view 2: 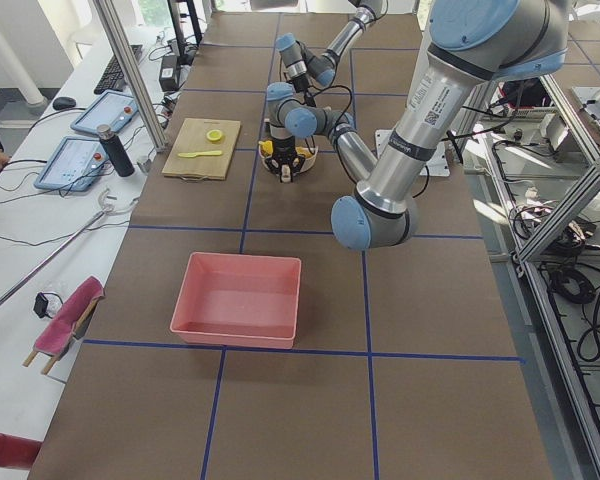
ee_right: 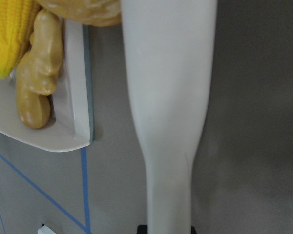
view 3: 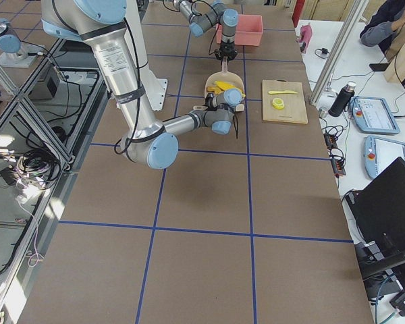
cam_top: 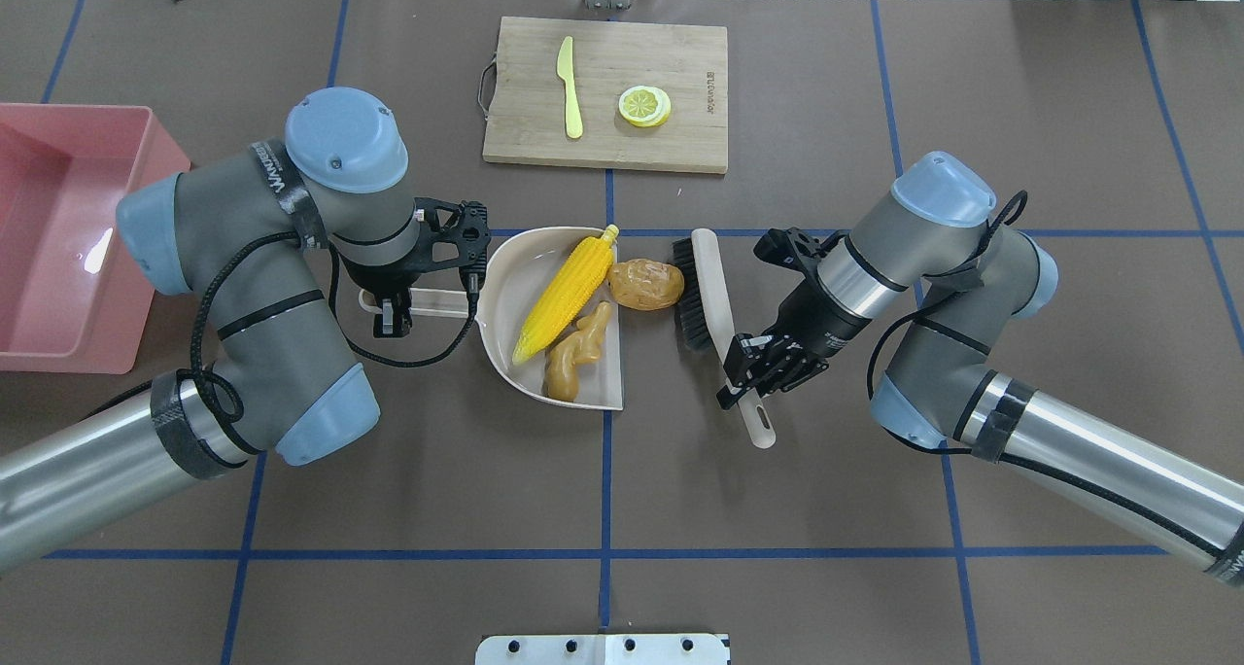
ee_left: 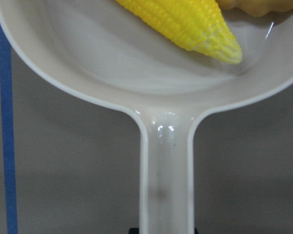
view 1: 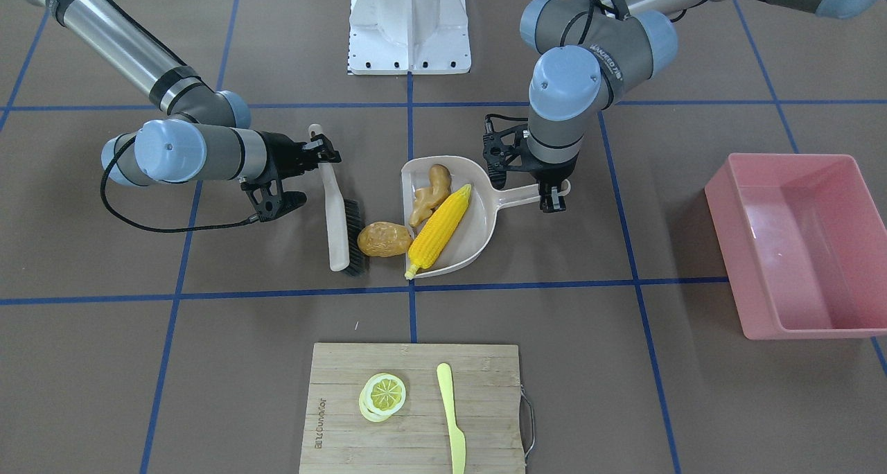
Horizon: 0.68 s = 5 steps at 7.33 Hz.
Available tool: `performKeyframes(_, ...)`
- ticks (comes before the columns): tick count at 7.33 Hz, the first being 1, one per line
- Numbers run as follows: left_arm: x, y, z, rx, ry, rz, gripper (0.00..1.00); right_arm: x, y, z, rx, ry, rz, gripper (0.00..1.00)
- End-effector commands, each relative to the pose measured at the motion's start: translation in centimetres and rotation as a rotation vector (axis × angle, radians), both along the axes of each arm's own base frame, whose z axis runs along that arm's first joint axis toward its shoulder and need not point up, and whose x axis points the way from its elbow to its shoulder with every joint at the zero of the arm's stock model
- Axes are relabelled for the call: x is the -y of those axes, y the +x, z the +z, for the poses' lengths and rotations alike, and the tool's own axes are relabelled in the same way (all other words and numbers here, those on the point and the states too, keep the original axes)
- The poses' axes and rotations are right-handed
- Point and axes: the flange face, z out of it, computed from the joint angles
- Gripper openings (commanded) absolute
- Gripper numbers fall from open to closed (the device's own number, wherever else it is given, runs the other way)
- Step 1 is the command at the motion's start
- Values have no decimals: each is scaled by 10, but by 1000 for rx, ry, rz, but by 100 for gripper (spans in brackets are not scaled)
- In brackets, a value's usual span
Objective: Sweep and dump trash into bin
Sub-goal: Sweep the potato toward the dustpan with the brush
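The beige dustpan (cam_top: 505, 291) lies mid-table with the yellow corn cob (cam_top: 567, 296) and the knobbly ginger piece (cam_top: 575, 351) inside it. The tan potato lump (cam_top: 646, 284) sits at the pan's open edge, touching the bristles of the brush (cam_top: 692, 291). My left gripper (cam_top: 394, 307) is shut on the dustpan's handle (ee_left: 166, 170). My right gripper (cam_top: 746, 378) is shut on the brush's white handle (ee_right: 168, 97). The pink bin (cam_top: 58, 257) stands empty at the far left of the overhead view, apart from the pan. In the front view the corn (view 1: 440, 228), the ginger (view 1: 429, 193) and the potato (view 1: 384, 239) show the same way.
A bamboo cutting board (cam_top: 680, 62) at the table's far edge carries a lemon slice (cam_top: 644, 106) and a yellow-green plastic knife (cam_top: 570, 87). The robot's white base (view 1: 409, 23) is on the near side. Blue tape lines cross the brown table.
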Motion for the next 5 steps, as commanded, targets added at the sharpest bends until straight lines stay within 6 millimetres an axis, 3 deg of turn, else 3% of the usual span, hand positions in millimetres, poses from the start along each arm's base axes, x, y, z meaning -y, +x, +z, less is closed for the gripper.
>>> performKeyframes(1, 1, -1, 0, 0, 0, -2, 0, -17, -24, -19, -9, -28, 5, 0)
performKeyframes(3, 2, -2, 0, 0, 0, -3, 0, -40, -41, -33, -13, -44, 15, 0)
performKeyframes(5, 2, -3, -2, -8, 4, -5, 0, -49, -51, -54, -6, -65, 19, 0)
